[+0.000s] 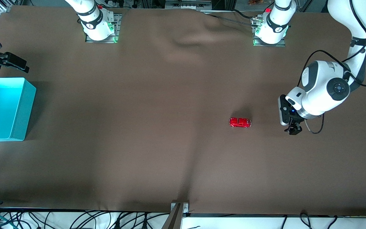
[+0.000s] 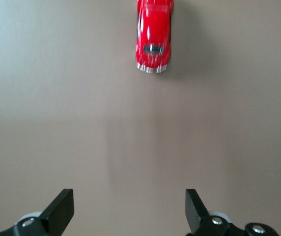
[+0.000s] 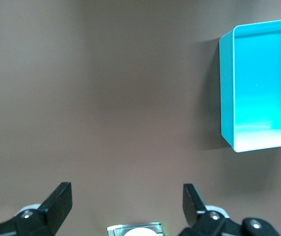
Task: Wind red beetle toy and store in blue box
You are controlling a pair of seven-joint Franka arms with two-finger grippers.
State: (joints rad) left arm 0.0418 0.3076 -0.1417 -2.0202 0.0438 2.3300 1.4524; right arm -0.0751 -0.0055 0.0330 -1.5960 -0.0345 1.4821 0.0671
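Brown cloth covers the whole surface point(image 1: 157, 105), wrinkled toward the 12 o'clock edge of the front view, where the two arm bases stand. Cables hang along the 6 o'clock edge.

Red beetle toy point(image 1: 240, 122): resting on the cloth on its wheels, lengthwise along the surface, at roughly 3 o'clock from the centre of the front view and toward the left arm's end. In the left wrist view the red beetle toy point(image 2: 154, 35) sits at 12 o'clock, apart from the fingertips, with bare cloth between them.

Left end effector point(image 1: 293, 128): hanging just beside the toy, at the toy's 3 o'clock in the front view, low over the cloth. Its two fingers point(image 2: 60, 210) are spread wide apart and grip nothing.

Blue box point(image 1: 19, 111): open-topped, standing at 9 o'clock in the front view, at the right arm's end of the surface and partly cut by the frame edge; well apart from the toy. Its interior appears bare in the right wrist view, where the blue box point(image 3: 226, 88) lies at 2 o'clock.

Right end effector point(image 1: 10, 62): over the cloth at 10 o'clock in the front view, just beside the box's upper rim. Its fingers point(image 3: 57, 202) are likewise spread wide, with nothing between them.
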